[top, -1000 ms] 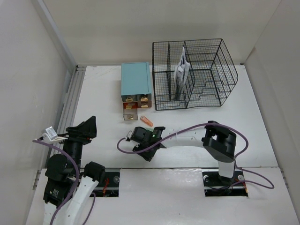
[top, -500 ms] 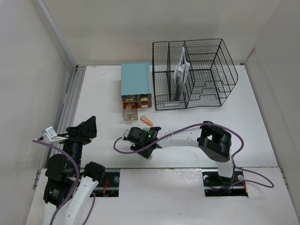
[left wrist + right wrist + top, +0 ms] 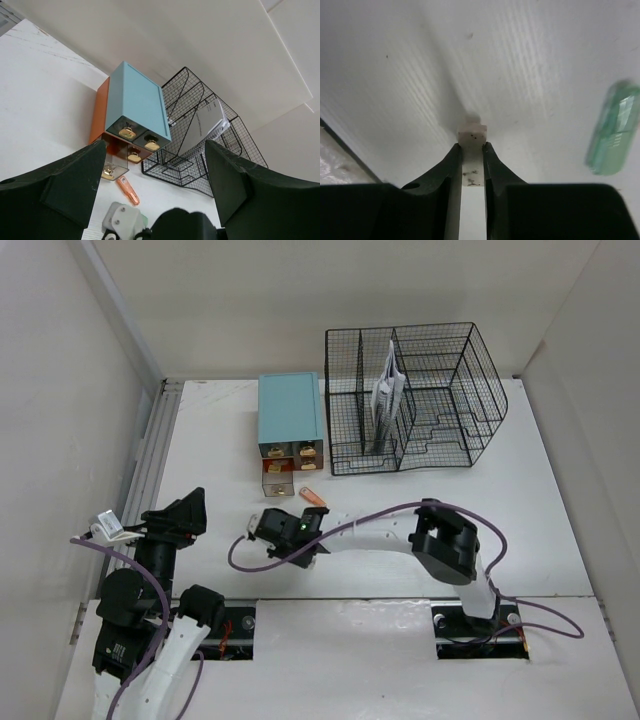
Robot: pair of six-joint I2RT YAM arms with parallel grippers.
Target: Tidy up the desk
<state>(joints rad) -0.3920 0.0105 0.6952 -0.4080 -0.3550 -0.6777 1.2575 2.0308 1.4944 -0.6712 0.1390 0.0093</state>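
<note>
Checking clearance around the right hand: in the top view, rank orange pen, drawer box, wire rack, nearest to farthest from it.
From the right hand, shut on a white block:
1. Orange pen, just beyond it.
2. Drawer box, farther back, a lower drawer pulled out.
3. Wire rack, at the back, right of the box.

The drawer box (image 3: 291, 410) and wire rack (image 3: 415, 400) close the far side; the desk (image 3: 545, 510) lies open at the right.
</note>
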